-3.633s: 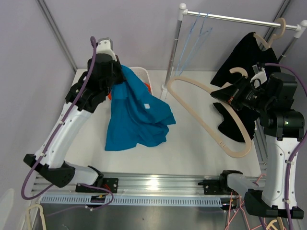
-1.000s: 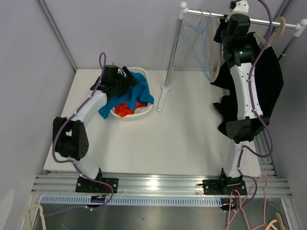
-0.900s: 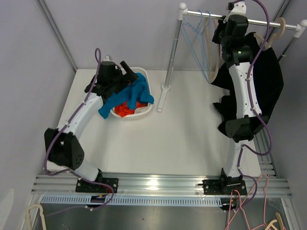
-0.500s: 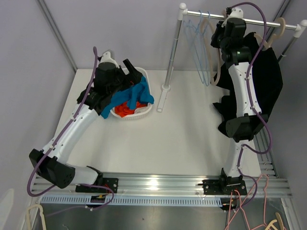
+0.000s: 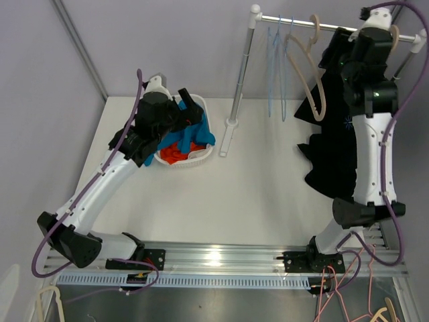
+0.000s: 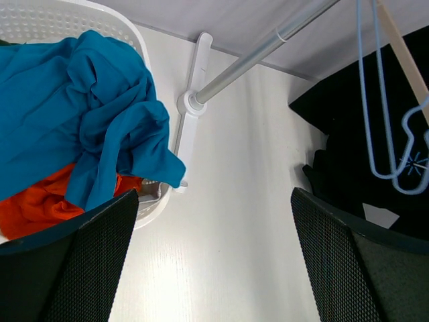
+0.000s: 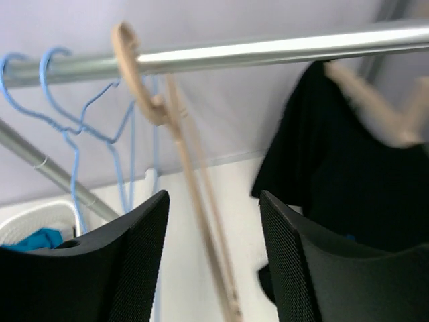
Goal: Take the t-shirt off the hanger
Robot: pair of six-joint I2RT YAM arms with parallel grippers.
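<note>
1. Right gripper (image 7: 213, 198), jaws apart and empty, faces the far steel rail (image 7: 268, 50); the black cotton t-shirt (image 7: 335, 174) hangs just right of it on a beige wooden hanger (image 7: 375, 114), long axis downward
2. Left gripper (image 6: 213, 201), spread wide, hovers over the white plastic basket (image 6: 40, 17) with one blue t-shirt (image 6: 74, 114); right arm farther
3. Also one bare beige hanger (image 5: 305, 74), two blue wire hangers (image 5: 271, 80)

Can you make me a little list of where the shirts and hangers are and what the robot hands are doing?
blue t-shirt: in white basket, atop orange cloth
beige hanger: bare, hooked on rail
black garment: hanging at the right
left gripper: open, above basket, holding nothing
right gripper: open, near rail, holding nothing
</note>
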